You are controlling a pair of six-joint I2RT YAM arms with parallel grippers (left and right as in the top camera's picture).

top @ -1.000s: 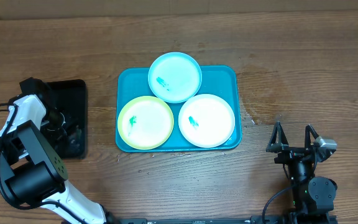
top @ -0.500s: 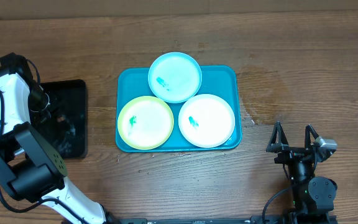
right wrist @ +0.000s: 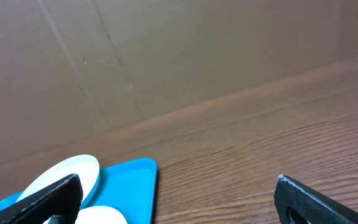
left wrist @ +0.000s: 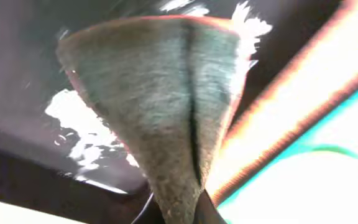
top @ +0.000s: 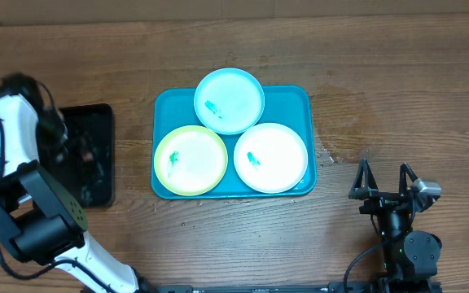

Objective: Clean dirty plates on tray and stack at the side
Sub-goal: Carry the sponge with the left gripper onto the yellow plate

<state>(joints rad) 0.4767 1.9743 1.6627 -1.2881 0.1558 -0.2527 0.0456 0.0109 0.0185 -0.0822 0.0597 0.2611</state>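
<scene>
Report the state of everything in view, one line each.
light blue plate: green smear, on the tray, overhanging its far rim
yellow-green plate: green smear, on the tray
white plate: green smear, on the tray
tray: holds all three plates
left gripper: shut on grey cloth, over the black tray
right gripper: open, empty

Pastel colours on a turquoise tray (top: 300, 102), brown wood-grain surface (top: 397, 98).
The light blue plate (top: 229, 99), yellow-green plate (top: 190, 159) and white plate (top: 270, 157) each carry a green smear; the side tray (top: 100, 122) is black, the cloth (left wrist: 160, 93) grey-green.
</scene>
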